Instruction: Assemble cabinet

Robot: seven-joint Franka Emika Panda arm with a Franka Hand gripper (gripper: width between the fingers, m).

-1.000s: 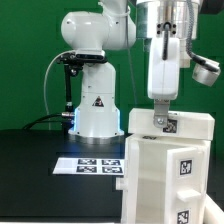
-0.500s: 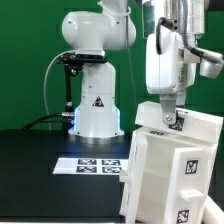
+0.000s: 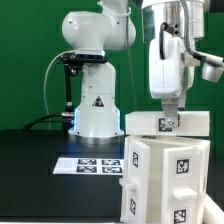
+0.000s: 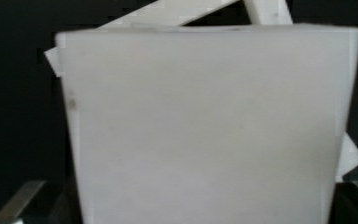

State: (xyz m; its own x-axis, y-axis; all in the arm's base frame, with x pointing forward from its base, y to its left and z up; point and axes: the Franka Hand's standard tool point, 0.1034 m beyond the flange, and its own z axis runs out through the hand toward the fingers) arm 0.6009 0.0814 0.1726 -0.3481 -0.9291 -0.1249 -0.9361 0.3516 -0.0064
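The tall white plastic cabinet [image 3: 168, 170] with black-and-white marker tags stands at the black table's [image 3: 40, 165] front edge, beside the marker board [image 3: 97, 163]. The gripper [image 3: 167, 122] sits atop it; its jaws are open.

Light: bright, even glow is falling on my arm [image 3: 175, 60].
Focus: the cabinet [image 4: 202, 130] is blurring, washing out under my wrist.

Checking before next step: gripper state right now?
Gripper: right at the cabinet top; jaws open.
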